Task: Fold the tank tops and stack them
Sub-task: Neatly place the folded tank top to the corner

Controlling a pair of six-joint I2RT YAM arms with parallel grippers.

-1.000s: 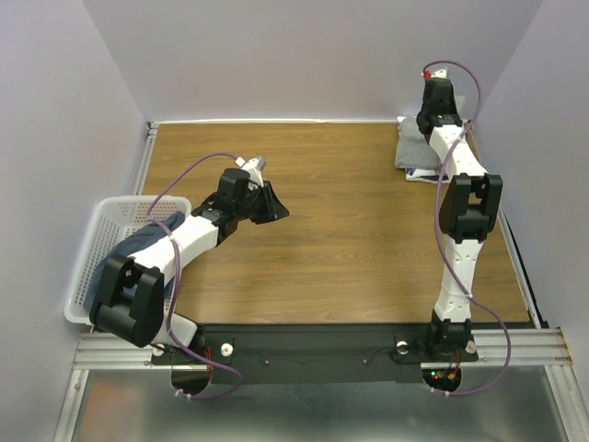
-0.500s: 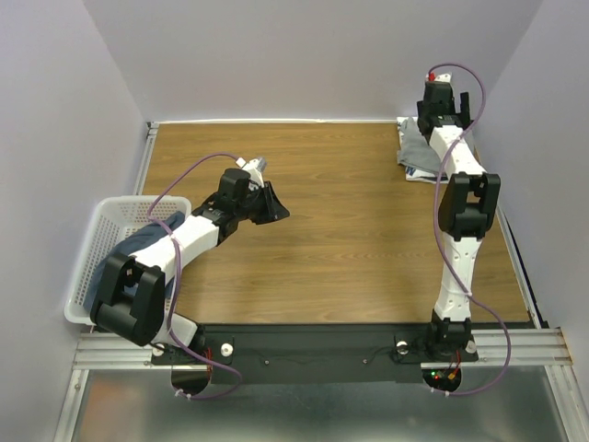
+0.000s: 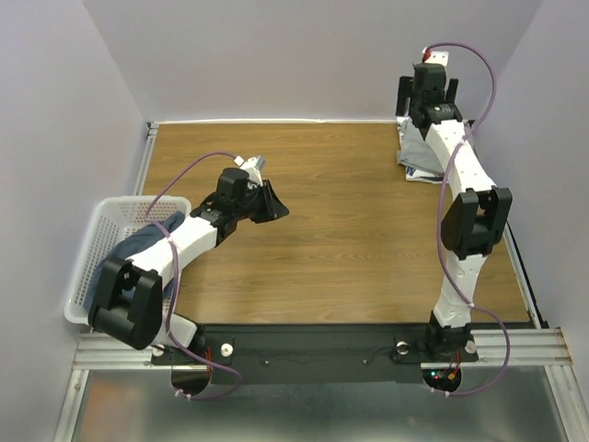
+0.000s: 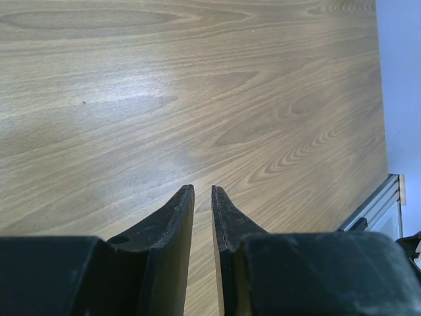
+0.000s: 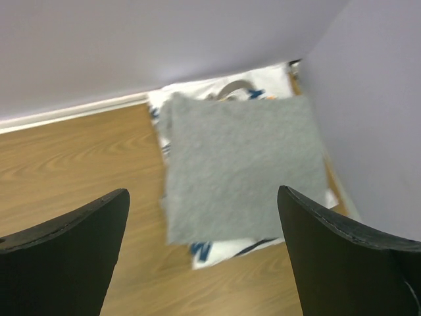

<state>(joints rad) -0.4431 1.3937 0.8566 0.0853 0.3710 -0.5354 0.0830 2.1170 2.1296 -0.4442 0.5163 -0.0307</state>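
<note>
A folded light grey tank top (image 5: pixel 243 164) lies on a white tank top with blue print (image 5: pixel 217 249) in the table's far right corner, seen from above as one stack (image 3: pixel 416 149). My right gripper (image 5: pixel 203 191) (image 3: pixel 427 99) hangs above that stack, open wide, with nothing between its fingers. A dark slate blue tank top (image 3: pixel 138 244) lies bunched in the basket, partly hidden by the left arm. My left gripper (image 4: pixel 202 189) (image 3: pixel 272 204) hovers low over bare wood left of centre. Its jaws stand a narrow gap apart and hold nothing.
The white lattice basket (image 3: pixel 85 276) sits at the table's left edge beside the left arm. Pale walls close in behind and to the right of the stack. A metal rail (image 4: pixel 375 204) runs along the table's edge.
My right gripper has opened and lifted up and back off the stack, leaving the grey top lying there. The left arm has not moved.
</note>
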